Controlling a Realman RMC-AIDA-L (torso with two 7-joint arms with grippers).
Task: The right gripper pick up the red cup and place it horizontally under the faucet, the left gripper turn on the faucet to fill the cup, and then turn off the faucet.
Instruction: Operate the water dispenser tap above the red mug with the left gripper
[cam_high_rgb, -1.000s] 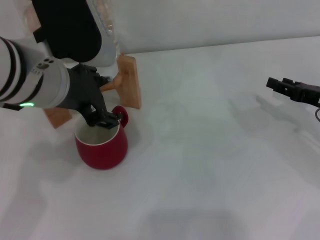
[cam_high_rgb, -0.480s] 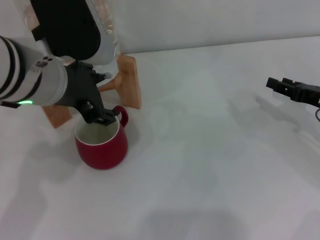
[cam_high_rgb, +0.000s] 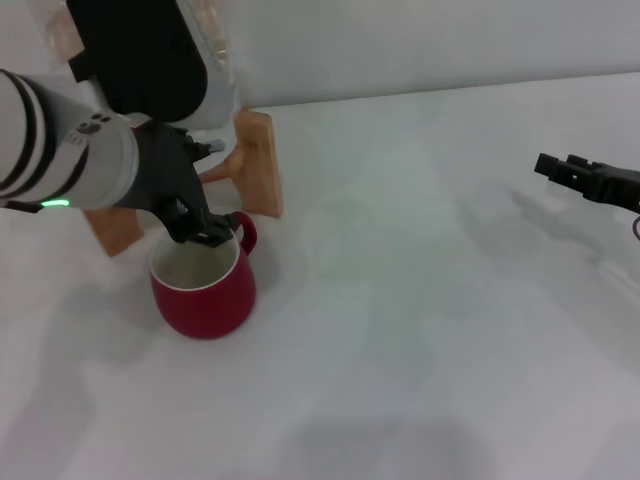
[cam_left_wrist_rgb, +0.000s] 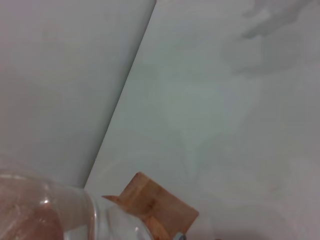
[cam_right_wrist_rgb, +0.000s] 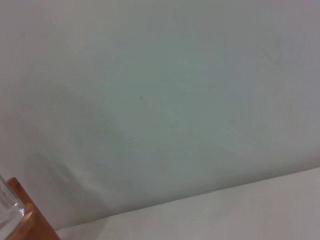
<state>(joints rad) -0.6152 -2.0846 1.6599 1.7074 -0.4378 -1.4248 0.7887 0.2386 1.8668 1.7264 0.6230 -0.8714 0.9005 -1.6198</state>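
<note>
Down at the left of the head view sits the red cup (cam_high_rgb: 205, 295), upright on the white table (cam_high_rgb: 420, 330), mouth open to the camera, cream inside showing. Stands just in front of the wooden stand (cam_high_rgb: 258, 160), with its small loop handle turned toward the stand's nearer leg. Not lifted; base flat on the table.

Right over the cup's back rim hangs the left claw (cam_high_rgb: 207, 233), black tip at the rim beside the handle, reaching in from the banded white arm on the left. It is not clamped on the rim, though the tip is dark and bunched against the cup's edge.

Above the stand rises the clear glass jar (cam_high_rgb: 220, 50), mostly hidden behind the arm's black housing; seen up close with the stand in the left wrist view.

Far off at the right edge waits the right claw (cam_high_rgb: 585, 180), low over the table, well apart from the cup. Cannot tell whether open or closed.
</note>
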